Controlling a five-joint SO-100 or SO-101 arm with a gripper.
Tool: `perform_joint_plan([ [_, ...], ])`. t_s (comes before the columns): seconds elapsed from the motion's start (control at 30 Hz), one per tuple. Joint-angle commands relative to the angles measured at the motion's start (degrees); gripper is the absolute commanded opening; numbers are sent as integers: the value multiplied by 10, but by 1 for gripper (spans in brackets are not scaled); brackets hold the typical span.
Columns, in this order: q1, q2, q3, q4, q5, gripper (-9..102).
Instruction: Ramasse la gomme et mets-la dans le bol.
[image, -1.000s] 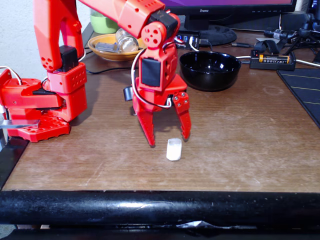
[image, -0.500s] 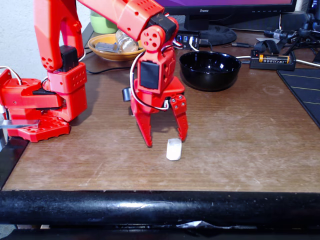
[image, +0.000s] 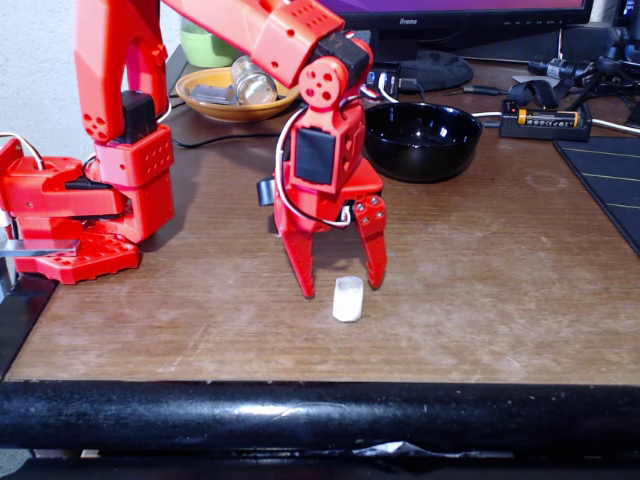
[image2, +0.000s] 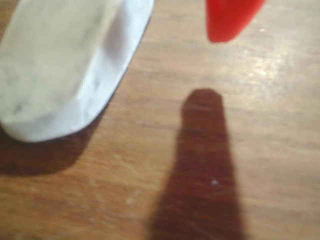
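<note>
My jaws hang spread at mid-frame, just behind the eraser (image: 348, 298) on the tabletop (image: 480, 270). I should shift toward the lower edge, straddle it, then close. The bowl (image: 421, 140) waits upper right.

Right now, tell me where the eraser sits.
In the fixed view the eraser lies flat on the wooden table, near its front edge, just in front of the open pincer and well short of the black bowl.
</note>
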Motion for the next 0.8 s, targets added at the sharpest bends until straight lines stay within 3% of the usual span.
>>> perform_joint_plan([
  [0.0, -5, 2, -28, -11, 4, 25],
  [0.3, -4, -30, -2, -58, 6, 24],
  [0.43, -4, -38, 16, -84, 9, -6],
  [0.6, 2, -6, 38, -91, 12, -6],
  [0.77, -35, 182, 127, -47, 22, -6],
])
